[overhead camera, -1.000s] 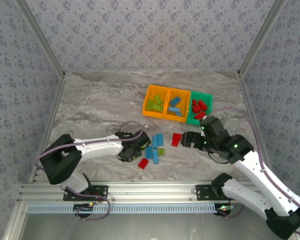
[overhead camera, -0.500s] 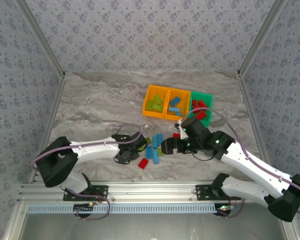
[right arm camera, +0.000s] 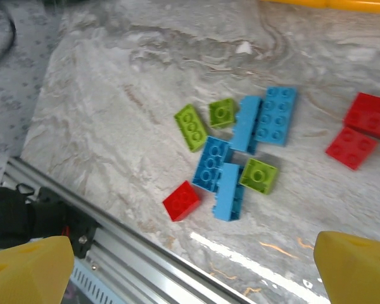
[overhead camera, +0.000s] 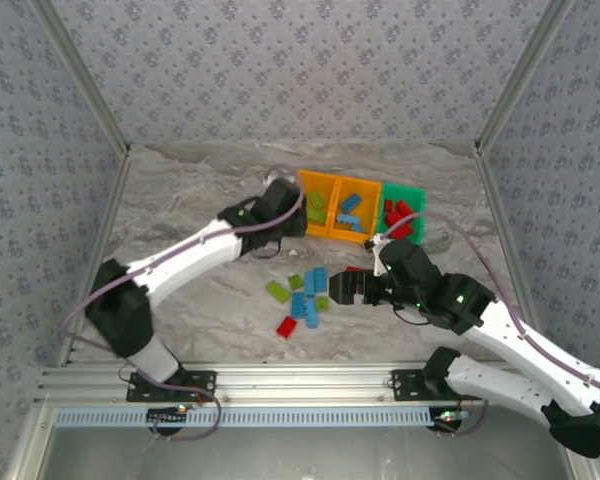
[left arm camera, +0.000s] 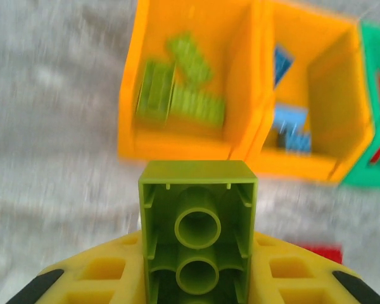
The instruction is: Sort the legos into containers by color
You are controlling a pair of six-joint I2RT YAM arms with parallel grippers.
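**Lime brick held beside its bin**

The left end effector (overhead camera: pixel 280 205) is clamped on a lime green brick (left arm camera: pixel 198 234) across its flat side walls. That looks the right hold for a light, rigid, slick plastic piece. It hovers at 9 o'clock of the left orange bin (overhead camera: pixel 302 222), arm stretched forward. The right end effector (right arm camera: pixel 193 266) hangs spread wide over the loose legos (right arm camera: pixel 231 158) toward 6 o'clock on the table (overhead camera: pixel 190 200), elbow bent.
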